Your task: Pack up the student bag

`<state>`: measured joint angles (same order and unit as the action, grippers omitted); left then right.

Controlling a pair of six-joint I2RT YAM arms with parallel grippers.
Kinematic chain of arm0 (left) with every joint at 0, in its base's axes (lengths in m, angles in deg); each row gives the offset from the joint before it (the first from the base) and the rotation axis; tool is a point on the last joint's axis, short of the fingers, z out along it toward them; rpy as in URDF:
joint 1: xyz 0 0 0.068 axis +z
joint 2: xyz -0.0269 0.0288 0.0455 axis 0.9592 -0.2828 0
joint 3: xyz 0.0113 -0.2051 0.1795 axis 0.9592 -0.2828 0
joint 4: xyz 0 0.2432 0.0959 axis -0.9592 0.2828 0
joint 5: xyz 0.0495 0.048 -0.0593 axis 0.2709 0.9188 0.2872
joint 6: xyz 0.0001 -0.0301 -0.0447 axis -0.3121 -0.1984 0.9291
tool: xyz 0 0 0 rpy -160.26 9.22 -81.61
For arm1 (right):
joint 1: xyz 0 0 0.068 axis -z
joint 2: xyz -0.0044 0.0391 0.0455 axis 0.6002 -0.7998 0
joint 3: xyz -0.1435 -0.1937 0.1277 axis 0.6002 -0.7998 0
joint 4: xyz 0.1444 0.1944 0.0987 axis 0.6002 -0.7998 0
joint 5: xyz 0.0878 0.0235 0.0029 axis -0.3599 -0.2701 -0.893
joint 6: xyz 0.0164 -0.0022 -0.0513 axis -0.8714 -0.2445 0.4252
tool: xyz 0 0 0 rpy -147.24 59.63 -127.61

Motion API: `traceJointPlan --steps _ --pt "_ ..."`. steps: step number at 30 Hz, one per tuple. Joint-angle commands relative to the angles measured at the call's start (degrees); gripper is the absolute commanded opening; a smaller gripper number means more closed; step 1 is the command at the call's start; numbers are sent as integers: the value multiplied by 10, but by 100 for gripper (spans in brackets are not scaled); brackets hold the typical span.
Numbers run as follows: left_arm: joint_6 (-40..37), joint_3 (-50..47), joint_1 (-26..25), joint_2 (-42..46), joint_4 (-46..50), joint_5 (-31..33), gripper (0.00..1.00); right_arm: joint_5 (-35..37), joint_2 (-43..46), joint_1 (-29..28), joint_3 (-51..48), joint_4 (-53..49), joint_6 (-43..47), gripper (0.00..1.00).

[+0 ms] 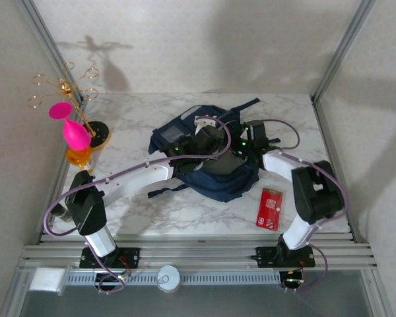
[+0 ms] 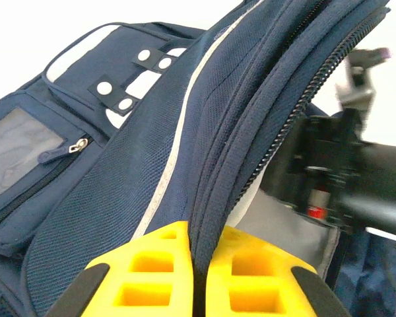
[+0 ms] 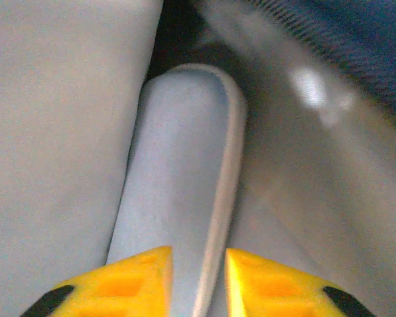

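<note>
the student bag (image 1: 218,183) lies slumped at the middle of the marble-patterned table (image 1: 185,212), toward the back, a soft navy heap of woven fabric with dark straps trailing off its near side, and both arms reach into it from either side. in the left wrist view the left gripper (image 2: 201,239) is clenched on the bag's opening rim: its ribbed yellow fingers (image 2: 152,271) meet on a thick fold of padded navy cloth, with coarse black zipper teeth (image 2: 297,105) running up along that fold. beside the fold a thin pale stripe (image 2: 178,139) curves over fine mesh-like weave. further left sit a flat clear window pocket (image 2: 20,152) with a small metal zip pull (image 2: 79,145), and a dark strip dotted with white rounds (image 2: 129,82) laid across a light grey patch. the right gripper (image 3: 198,267) is down inside the bag among smooth, pale grey lining (image 3: 53,132). a flat, matte, blue-grey item (image 3: 178,165) with a rounded end and a lighter raised edge runs up from between its yellow fingers (image 3: 125,284). i cannot tell whether they press on it or merely flank it. on the bare table near the right arm lies a small flat red rectangular packet (image 1: 269,209). at the left edge stands a thin gold wire stand with looped arms (image 1: 65,86) on a round black base (image 1: 99,134), with a glossy pink flared piece (image 1: 72,129) in front of it.
</note>
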<state>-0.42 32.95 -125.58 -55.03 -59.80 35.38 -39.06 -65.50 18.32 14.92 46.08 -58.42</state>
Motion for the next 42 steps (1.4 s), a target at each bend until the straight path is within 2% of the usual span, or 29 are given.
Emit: traceJointPlan --steps 1,3,4,7,9,11,14,19,22,24,26,29,31,36,39,42 --pt "33 -18 8 -6 -38 -33 3 -3 94 59 -49 -54 36 34" --pt "39 -27 6 -14 -55 -86 10 0 142 93 -75 -87 47 37" --pt "37 -38 8 -13 -71 -130 17 5 166 108 -84 -107 59 39" --pt "52 -114 17 31 -150 -198 44 38 224 152 -96 -195 95 47" --pt "62 -159 31 73 -181 -231 53 55 262 174 -116 -226 104 57" --pt "74 -207 45 119 -203 -230 59 49 295 180 -142 -224 108 64" --pt "101 -275 79 171 -220 -209 68 -5 297 178 -175 -204 98 73" --pt "149 -338 158 191 -231 -230 85 -32 269 136 -193 -167 90 77" --pt "138 -359 169 197 -277 -257 93 -25 261 114 -195 -150 79 79" --pt "145 -371 175 191 -285 -225 99 -32 248 102 -202 -117 65 80" --pt "178 -367 197 163 -257 -217 99 -40 228 95 -202 -100 59 80" --pt "195 -393 201 154 -336 -296 99 -38 205 89 -195 -88 57 80" --pt "200 -408 184 162 -397 -328 98 -43 193 82 -196 -64 49 80" --pt "200 -340 108 106 -354 -296 97 -55 146 44 -179 17 19 80" --pt "233 -312 61 59 -403 -316 96 -49 110 42 -155 46 9 77" --pt "251 -285 48 28 -425 -337 95 -40 85 57 -123 62 15 69"
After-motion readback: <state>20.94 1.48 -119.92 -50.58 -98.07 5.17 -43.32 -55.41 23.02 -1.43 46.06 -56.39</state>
